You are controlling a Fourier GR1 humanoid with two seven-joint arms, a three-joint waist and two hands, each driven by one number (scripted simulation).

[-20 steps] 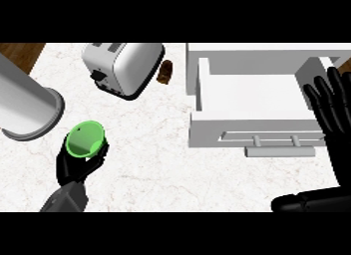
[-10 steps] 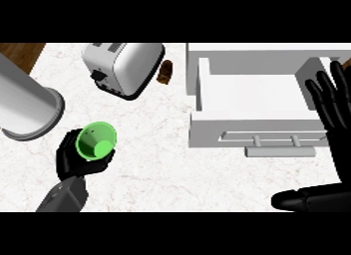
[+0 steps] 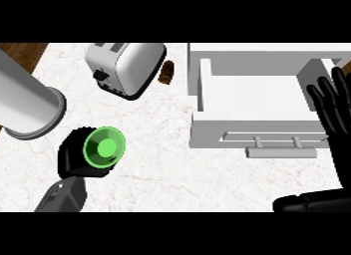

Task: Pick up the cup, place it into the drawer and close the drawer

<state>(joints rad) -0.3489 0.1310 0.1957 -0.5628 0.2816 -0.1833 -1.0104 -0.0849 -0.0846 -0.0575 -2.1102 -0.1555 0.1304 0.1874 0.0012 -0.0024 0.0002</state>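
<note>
Cup (image 3: pixel 104 148): green, lower left of frame, over the marble counter (image 3: pixel 164 164). Mouth faces almost straight up at the camera, inner bottom visible as a lighter green disc; long axis close to the line of sight, tipped slightly toward the right of frame. Sits left of the drawer (image 3: pixel 256 99), well apart from it, not inside.

Left hand (image 3: pixel 74 160): curled round the cup from its left and lower side, black fingers wrapping the wall, grey forearm entering from the lower edge. Holds the cup; contact between cup and counter cannot be told.

Right hand (image 3: pixel 340 112): at right edge of frame, fingers straight and spread, pointing up-frame, overlapping the drawer's right wall. Holds nothing. Contact with the drawer cannot be told.

Drawer: white, pulled open, upper right, handle (image 3: pixel 280 149) on the front edge facing down-frame.

Versus half a second ago: cup turned to show more of its mouth head-on, rim now near circular, inner bottom in view; before that, mouth seen at an angle, with some side wall showing. Left hand in roughly the same spot. Right hand and drawer unchanged.

Also in frame: toaster (image 3: pixel 127 66) at top centre-left, large grey cylinder (image 3: pixel 20 102) at left edge, small brown item (image 3: pixel 167 72) between toaster and drawer.
</note>
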